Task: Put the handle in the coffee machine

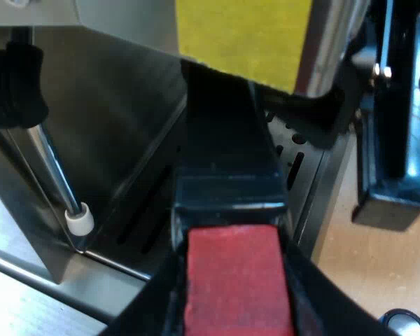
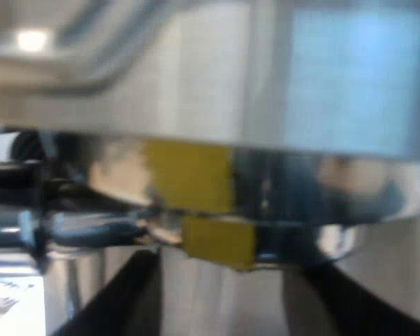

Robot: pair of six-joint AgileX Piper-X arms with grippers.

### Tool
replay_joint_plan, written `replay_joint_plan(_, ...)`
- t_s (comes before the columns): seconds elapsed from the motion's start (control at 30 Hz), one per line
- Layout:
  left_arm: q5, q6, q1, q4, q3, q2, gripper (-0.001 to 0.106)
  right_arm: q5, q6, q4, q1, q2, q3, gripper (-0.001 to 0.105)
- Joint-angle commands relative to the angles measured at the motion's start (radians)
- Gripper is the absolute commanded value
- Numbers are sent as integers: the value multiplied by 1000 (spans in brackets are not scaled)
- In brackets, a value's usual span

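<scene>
The holder's dark handle (image 1: 227, 147) runs from my left gripper (image 1: 232, 308) up to the espresso machine's front (image 1: 119, 133), under a yellow patch (image 1: 241, 38). Its red end (image 1: 232, 280) sits between my left fingers (image 1: 143, 308), which are shut on it. The holder's metal head is hidden beneath the machine's overhang. My right gripper (image 2: 231, 308) is close against the machine's shiny metal body (image 2: 217, 63), near a yellow patch (image 2: 192, 175). Its dark fingers (image 2: 119, 294) stand wide apart, with pale metal between them.
A steam wand (image 1: 56, 175) with a white tip (image 1: 79, 221) and a black knob (image 1: 14, 80) hangs beside the handle. The slotted drip tray (image 1: 294, 157) lies under it. A black upright piece (image 1: 395, 140) stands by the machine's side, and a blue-rimmed round thing (image 1: 404, 323) lies on the table.
</scene>
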Motion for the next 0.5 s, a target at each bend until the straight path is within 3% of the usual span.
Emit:
replay_joint_plan(0.03,344,13,0,16,-22,-27,0,-53,-21,-72,-7,-20,-28,47)
replay_joint_plan(0.27,344,13,0,27,-22,-27,0,-43,-21,-107,-7,-20,-28,31)
replay_joint_plan(0.5,296,13,0,27,-22,-27,0,-43,-21,-121,-7,-20,-28,31)
